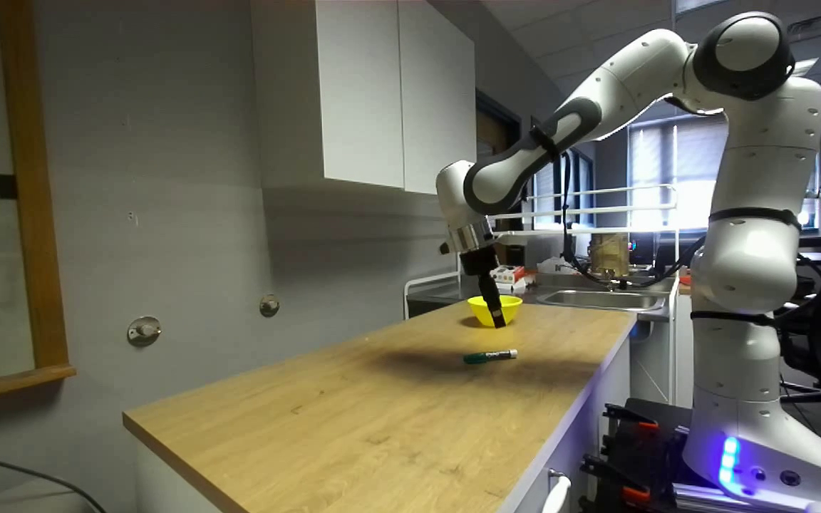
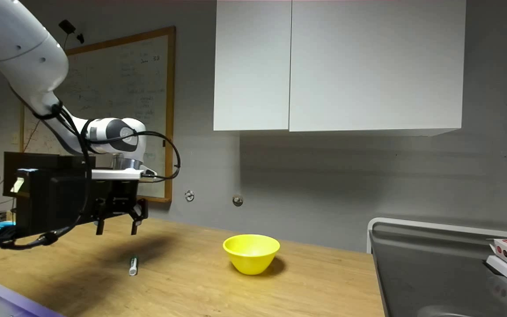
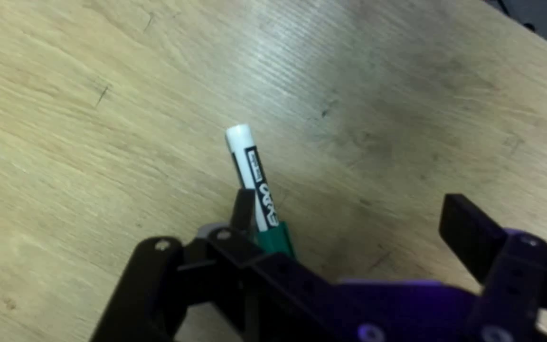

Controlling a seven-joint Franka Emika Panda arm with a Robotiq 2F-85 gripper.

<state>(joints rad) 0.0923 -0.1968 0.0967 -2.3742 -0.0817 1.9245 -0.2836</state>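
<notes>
Marker (image 3: 257,178): white barrel, green cap, lying on its side on the wooden worktop (image 2: 319,288). In the wrist view its long axis runs steeply up the frame; the white end is uppermost, the cap end lower and partly hidden behind the gripper (image 3: 351,209).

Relation of note: the marker lies below the jaws and off-centre. It sits by the fingertip at the left of the wrist view, which overlaps the barrel's edge there, not under the middle of the gap. Its axis is judged roughly crosswise to the line joining the two fingertips (image 3: 243,209).

Jaws: spread wide, with nothing held between them. Both exterior views show them hanging above the worktop, apart from the marker. A single robot arm (image 1: 763,185) carries them.

Further out: a yellow bowl (image 2: 251,265) stands upright on the same worktop, well apart from the marker, on the side toward the sink (image 1: 599,300). Wall cabinets (image 2: 376,70) are mounted higher, behind.
</notes>
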